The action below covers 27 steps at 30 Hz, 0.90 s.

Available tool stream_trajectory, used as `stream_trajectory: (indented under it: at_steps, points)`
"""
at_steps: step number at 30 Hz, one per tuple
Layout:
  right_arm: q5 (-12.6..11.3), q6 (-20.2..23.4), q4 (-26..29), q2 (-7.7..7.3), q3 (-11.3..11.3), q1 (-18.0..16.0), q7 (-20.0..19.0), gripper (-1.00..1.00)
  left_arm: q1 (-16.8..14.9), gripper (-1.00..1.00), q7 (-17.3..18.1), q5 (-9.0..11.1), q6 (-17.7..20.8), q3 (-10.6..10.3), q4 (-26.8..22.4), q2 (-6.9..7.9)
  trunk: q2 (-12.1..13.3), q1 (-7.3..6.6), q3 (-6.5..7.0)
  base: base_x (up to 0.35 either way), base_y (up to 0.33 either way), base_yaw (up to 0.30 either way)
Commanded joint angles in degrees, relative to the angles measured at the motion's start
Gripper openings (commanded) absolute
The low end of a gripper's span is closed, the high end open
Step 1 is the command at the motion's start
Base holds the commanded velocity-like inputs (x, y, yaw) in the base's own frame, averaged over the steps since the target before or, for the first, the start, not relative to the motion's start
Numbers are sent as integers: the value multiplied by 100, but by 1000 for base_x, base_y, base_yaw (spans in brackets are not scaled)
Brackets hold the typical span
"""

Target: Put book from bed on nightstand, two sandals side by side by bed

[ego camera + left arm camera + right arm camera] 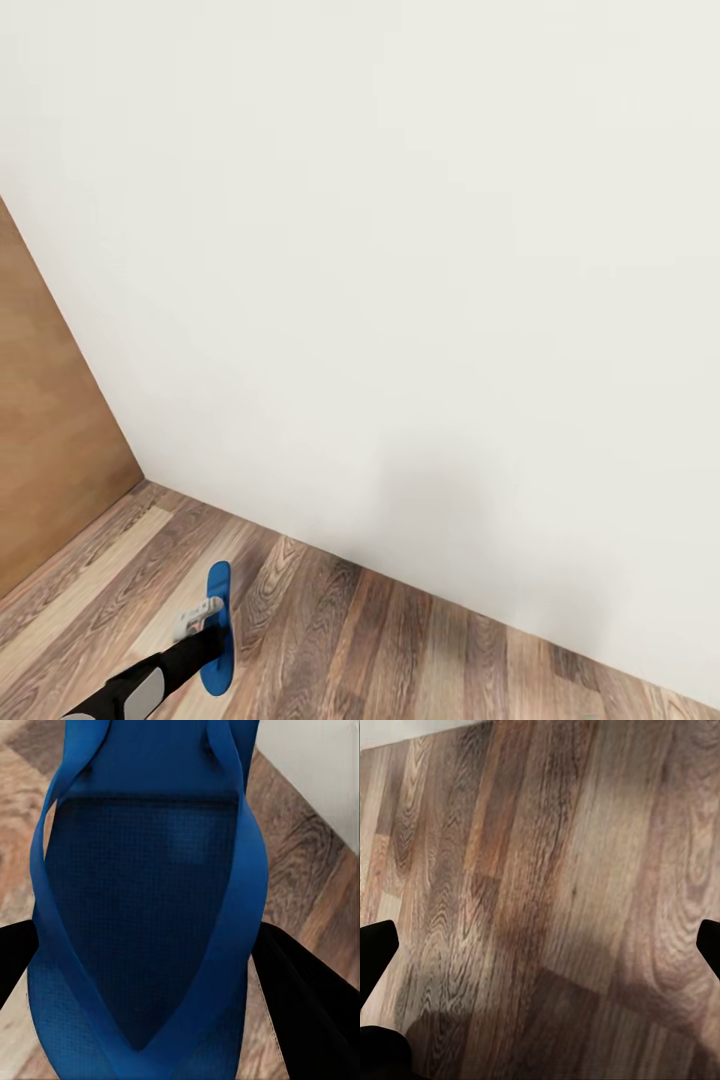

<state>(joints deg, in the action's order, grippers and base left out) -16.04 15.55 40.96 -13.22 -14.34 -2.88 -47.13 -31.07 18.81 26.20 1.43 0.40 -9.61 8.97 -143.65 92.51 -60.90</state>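
Facing a big white wall (pixel 420 250), the robot is in a corner of the room where the wood floor (pixel 400 650) meets a brown panel (pixel 50 460). Neither the bed, the book nor a nightstand can be seen from here.

Low down, the left pincer (pixel 203 617) is clamped on one blue sandal (pixel 219 625). In the left wrist view the sandal (pixel 150 915) sits right between the two dark fingers (pixel 307 1005), its straps facing the camera, with floor behind it. I cannot tell if it is off the floor or just touching it.

The right pincer (pixel 540 945) is wide apart with nothing in it, only floor under it.

So the job looks partly begun: one sandal is picked up. It must go beside the bed, then the other sandal next to it, and the book on a nightstand.
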Motion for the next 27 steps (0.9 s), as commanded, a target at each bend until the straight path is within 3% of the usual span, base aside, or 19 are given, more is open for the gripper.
stream_trajectory:
  at_steps: [1,21,24,27]
  points:
    - [-48,54,0,-2,-7,-2,-15,100,-3,-100,23,25,15,2,3,-6,0,-4,18,0,0,0]
    - [-48,54,-1,2,4,-2,-15,100,-5,-100,35,-9,12,4,146,-13,27,-55,461,0,0,0]
    - [-48,54,-1,3,11,-2,-15,100,-5,-100,116,-107,8,-11,188,23,31,-63,527,0,0,0]
    - [-48,54,-1,3,11,-2,-20,100,-1,-100,475,-442,5,-62,305,135,35,-71,594,0,0,0]
